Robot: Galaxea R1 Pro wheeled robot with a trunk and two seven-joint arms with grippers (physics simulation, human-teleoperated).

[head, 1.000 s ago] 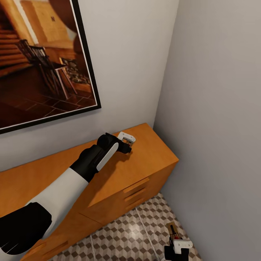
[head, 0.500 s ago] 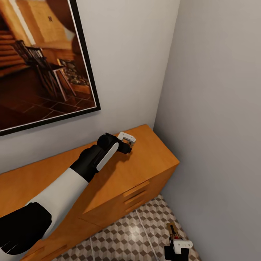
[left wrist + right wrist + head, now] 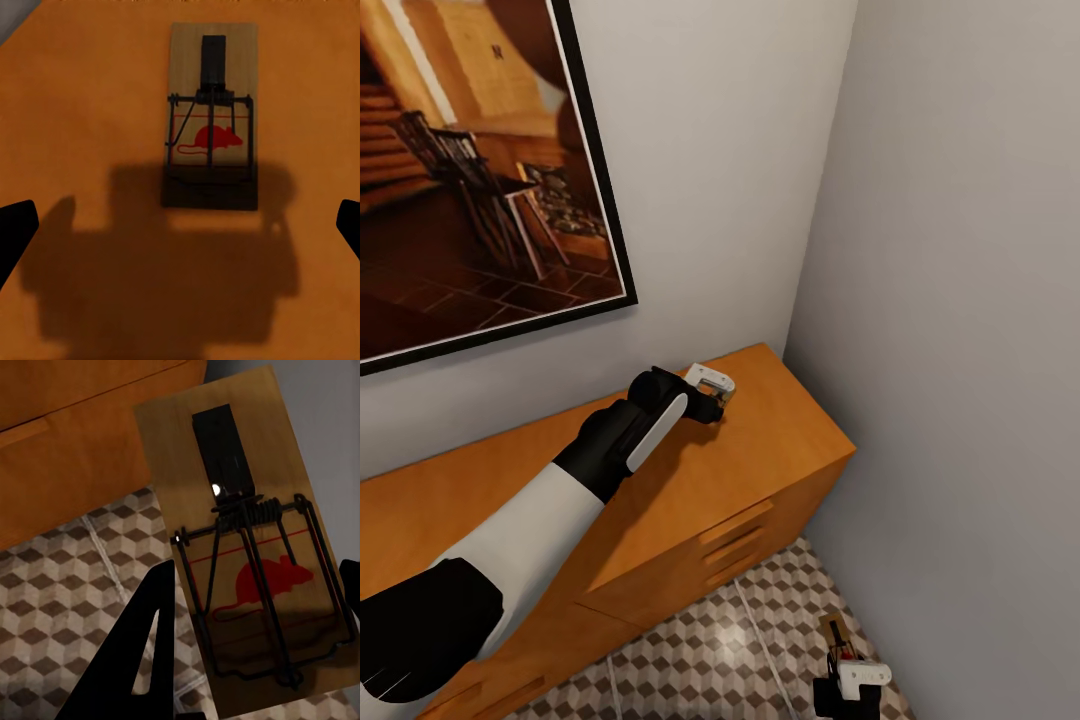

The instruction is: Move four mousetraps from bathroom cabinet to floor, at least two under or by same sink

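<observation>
One tan mousetrap (image 3: 212, 127) with a red mouse mark lies flat on the orange-brown cabinet (image 3: 760, 455) top, near its far right corner. My left gripper (image 3: 714, 398) hangs just above it, open, and its two dark fingertips (image 3: 15, 234) stand wide apart in the left wrist view (image 3: 180, 232). Low at the right, my right gripper (image 3: 848, 688) is shut on a second mousetrap (image 3: 834, 634) and holds it over the cube-patterned bathroom floor (image 3: 710, 650). The right wrist view has this trap (image 3: 247, 562) close up between the fingers (image 3: 142, 660). The sink is out of view.
The cabinet stands in a corner: a white wall with a large framed picture (image 3: 480, 170) behind it, a grey wall (image 3: 960, 350) to its right. A narrow strip of tiled floor (image 3: 60, 585) runs between the cabinet's drawer fronts (image 3: 735, 535) and the grey wall.
The head view has shifted slightly, so the camera moved. Both arms and both mousetraps keep their places.
</observation>
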